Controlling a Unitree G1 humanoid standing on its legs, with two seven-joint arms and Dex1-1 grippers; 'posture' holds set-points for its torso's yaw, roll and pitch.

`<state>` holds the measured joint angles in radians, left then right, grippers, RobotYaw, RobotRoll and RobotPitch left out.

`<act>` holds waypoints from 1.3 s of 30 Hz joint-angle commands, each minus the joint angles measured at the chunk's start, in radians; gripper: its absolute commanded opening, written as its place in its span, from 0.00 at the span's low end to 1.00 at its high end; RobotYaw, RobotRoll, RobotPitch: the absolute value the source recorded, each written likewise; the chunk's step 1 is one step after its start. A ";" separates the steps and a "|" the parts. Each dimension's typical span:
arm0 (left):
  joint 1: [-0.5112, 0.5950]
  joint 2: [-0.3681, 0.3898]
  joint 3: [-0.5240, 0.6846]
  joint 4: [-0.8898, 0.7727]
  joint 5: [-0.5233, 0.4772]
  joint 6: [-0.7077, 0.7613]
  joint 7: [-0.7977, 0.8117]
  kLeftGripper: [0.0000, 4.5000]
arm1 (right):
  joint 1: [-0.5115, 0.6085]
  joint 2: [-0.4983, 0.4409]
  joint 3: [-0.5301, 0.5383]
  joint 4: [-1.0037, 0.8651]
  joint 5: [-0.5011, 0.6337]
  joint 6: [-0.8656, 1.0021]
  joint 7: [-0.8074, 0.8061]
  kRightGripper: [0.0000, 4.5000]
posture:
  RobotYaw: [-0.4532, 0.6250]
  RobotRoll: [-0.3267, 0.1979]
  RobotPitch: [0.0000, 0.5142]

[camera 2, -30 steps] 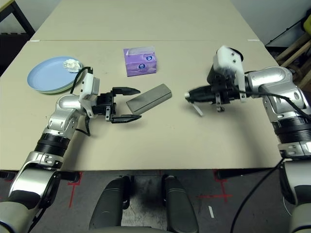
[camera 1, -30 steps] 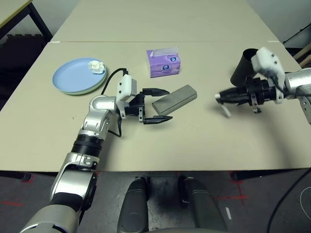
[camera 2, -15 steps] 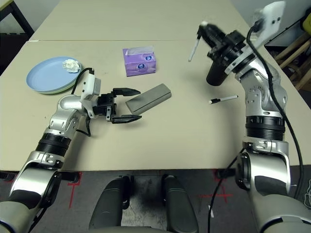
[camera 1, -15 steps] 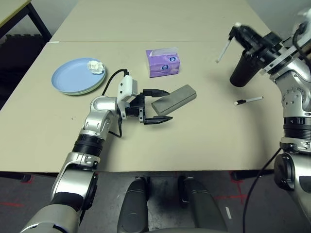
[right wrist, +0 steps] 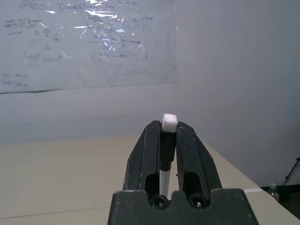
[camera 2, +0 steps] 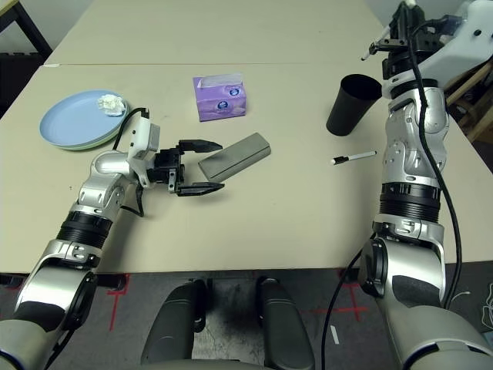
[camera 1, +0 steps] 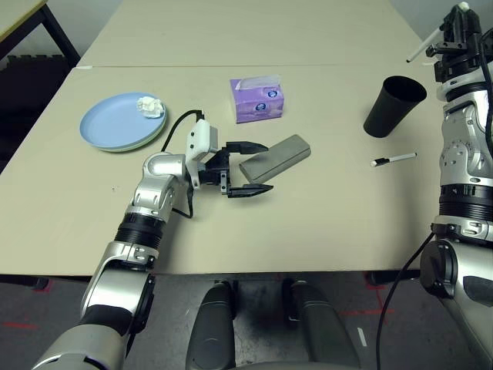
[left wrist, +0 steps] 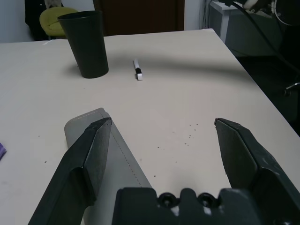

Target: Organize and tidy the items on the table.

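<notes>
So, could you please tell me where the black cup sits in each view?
Left eye view: cup at far right.
Right eye view: cup right of centre.
Left wrist view: cup beyond the grey case.
Right wrist view: aimed at the wall.
Shared landmark: loose pen beside it.

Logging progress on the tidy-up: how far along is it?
Done: tissue wad sits on the stacked plates. In hand: right gripper shut on a white pen above the black cup. Left: second pen on the table; glasses case between the open left gripper.
</notes>
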<state>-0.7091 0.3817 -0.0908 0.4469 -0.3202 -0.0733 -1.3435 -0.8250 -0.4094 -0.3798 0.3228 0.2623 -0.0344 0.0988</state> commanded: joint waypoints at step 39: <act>-0.010 -0.014 0.036 -0.044 0.020 0.073 0.206 1.00 | 0.116 -0.412 0.454 -0.007 0.026 0.284 1.058 0.99 | 0.51 0.62 0.38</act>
<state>-0.7100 0.3693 -0.0489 0.3977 -0.3111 0.0070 -1.1401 -0.7148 -0.7643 0.0059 0.2511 0.3868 0.3352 1.0324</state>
